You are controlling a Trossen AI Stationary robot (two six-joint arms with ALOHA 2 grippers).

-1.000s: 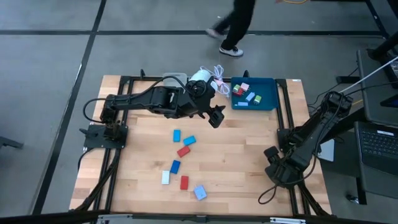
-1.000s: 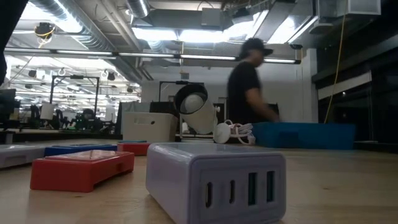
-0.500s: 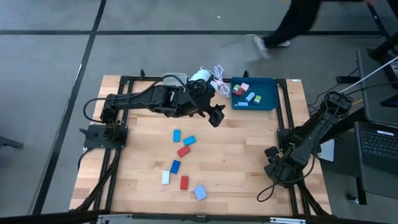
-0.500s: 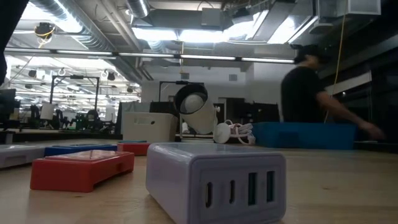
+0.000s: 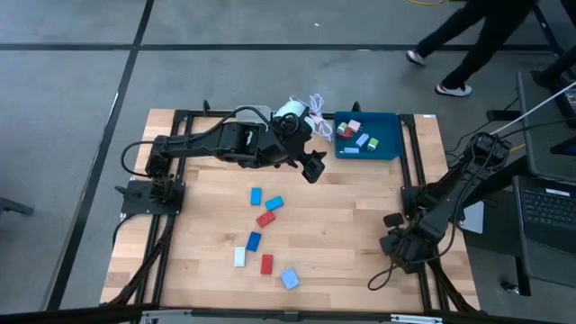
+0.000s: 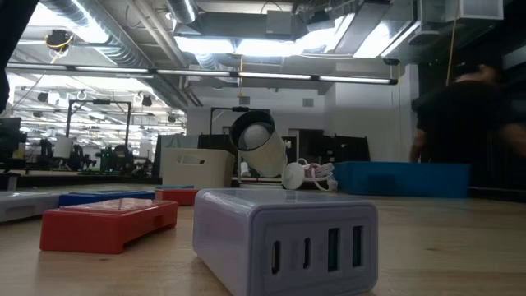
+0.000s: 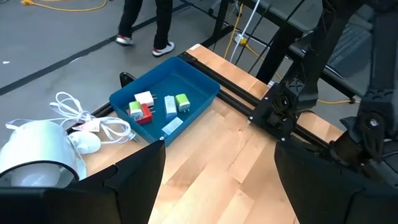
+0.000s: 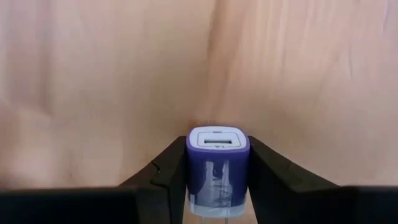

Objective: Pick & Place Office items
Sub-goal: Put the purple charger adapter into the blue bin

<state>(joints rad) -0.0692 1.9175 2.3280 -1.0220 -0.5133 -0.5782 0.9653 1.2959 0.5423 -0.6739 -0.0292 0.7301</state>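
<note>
Several small red, blue, light-blue and white blocks lie flat on the wooden table's middle and near part. More pieces lie in the blue tray at the far right. My right gripper points down over the table's near right. It is shut on a purple charger block, which the gripper hides in the high view. My left gripper hangs open above the table, just left of the tray, with nothing between its fingers. My right gripper pinches the purple block's two opposite side faces between its two fingers. The fingers come from above, pointing down. The block stands upright between them, its port face up. Whether its underside rests on the wood I cannot tell.
A white round black-faced object with a coiled cord and a grey bin stand at the far edge. A black frame rail runs along the table's right side. A person walks on the floor beyond the far edge.
My right gripper has turned a little about its downward axis while staying over the same spot near the table's right edge. The person behind the table has walked toward the right.
</note>
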